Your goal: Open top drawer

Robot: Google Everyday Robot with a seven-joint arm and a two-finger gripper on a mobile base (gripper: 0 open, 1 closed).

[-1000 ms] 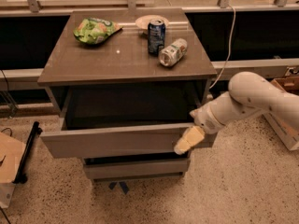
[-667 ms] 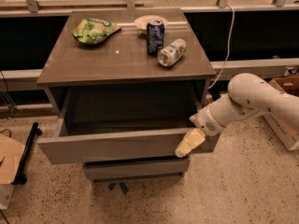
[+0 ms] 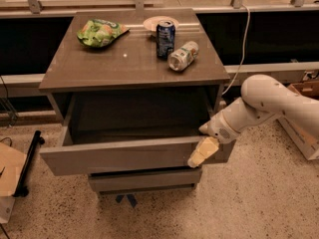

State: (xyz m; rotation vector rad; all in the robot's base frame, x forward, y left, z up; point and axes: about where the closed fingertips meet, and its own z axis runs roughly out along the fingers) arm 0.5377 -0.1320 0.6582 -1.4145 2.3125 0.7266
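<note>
The top drawer [image 3: 119, 156] is a wide grey-brown drawer with a plain flat front. It stands pulled out from the cabinet, and its shallow grey inside shows behind the front panel. My gripper [image 3: 203, 152] comes in from the right on a white arm and sits at the right end of the drawer front, its cream-coloured fingers [image 3: 199, 156] lying over the panel's top edge. One smaller grey drawer front sits below, closed.
On the cabinet top [image 3: 99, 66] lie a green snack bag [image 3: 99, 31], a white bowl [image 3: 159, 23], an upright blue can [image 3: 165, 32] and a bottle lying on its side [image 3: 183, 55]. A cardboard box [image 3: 304, 128] stands at the right, dark objects on the floor at the left.
The top drawer has slid further out toward the camera. My gripper has stayed at its right end.
</note>
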